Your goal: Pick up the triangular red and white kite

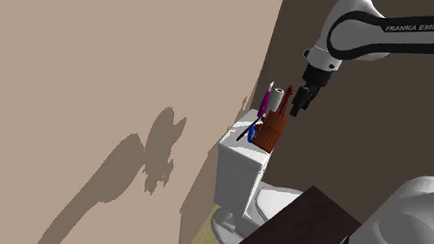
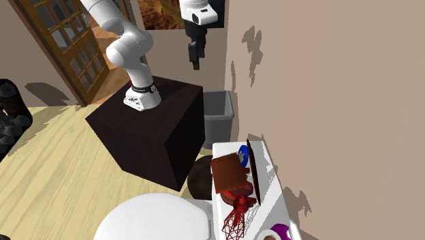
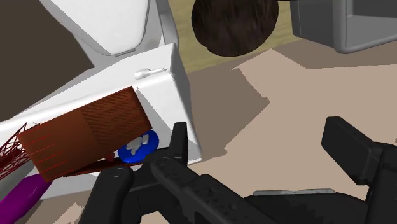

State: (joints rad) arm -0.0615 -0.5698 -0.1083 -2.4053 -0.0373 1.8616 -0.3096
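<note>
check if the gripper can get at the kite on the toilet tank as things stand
Probably yes. The open gripper hangs above and to one side of the tank, nothing between. But the thin dark red kite stands on edge close beside the brown box, so grasping room looks tight there.

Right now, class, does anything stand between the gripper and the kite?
Yes, partly. The open gripper hangs above and apart from the tank. In the second exterior and wrist views the brown box, with a blue thing beside it, sits between gripper and red wire-frame kite. Nothing visible lies over the kite.
</note>
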